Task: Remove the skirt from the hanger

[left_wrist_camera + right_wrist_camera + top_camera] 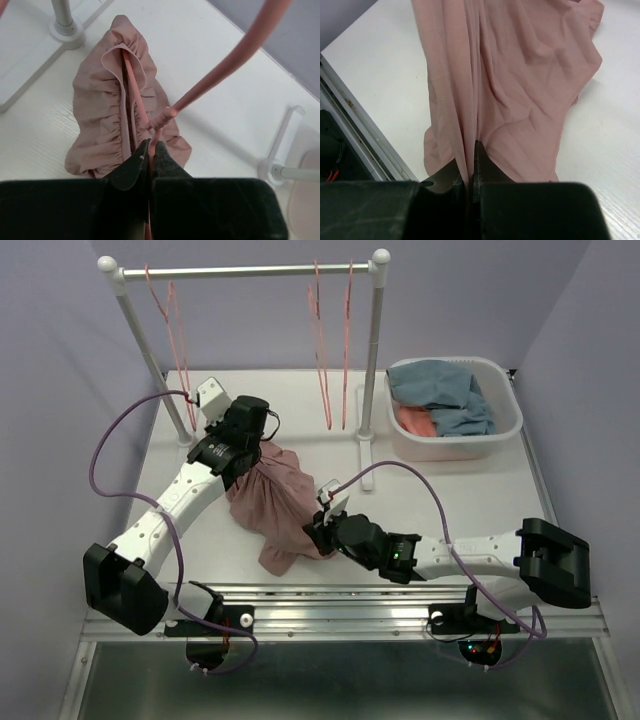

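Note:
A dusty pink skirt [275, 502] is held up over the white table between the two arms. Its gathered waistband [112, 107] still has the pink hanger [137, 100] running through it. My left gripper [151, 146] is shut on the hanger's neck just below the hook, at the skirt's waist end [245, 445]. My right gripper [472, 150] is shut on a fold of the skirt's hem [510, 85], at the near end of the skirt [322, 530].
A clothes rack [245, 270] with several pink hangers [330, 350] stands at the back; its feet [65, 27] are near the skirt. A white basket [455, 410] with blue and orange clothes sits at the back right. The table's metal front rail [340, 605] is close in front of the right gripper.

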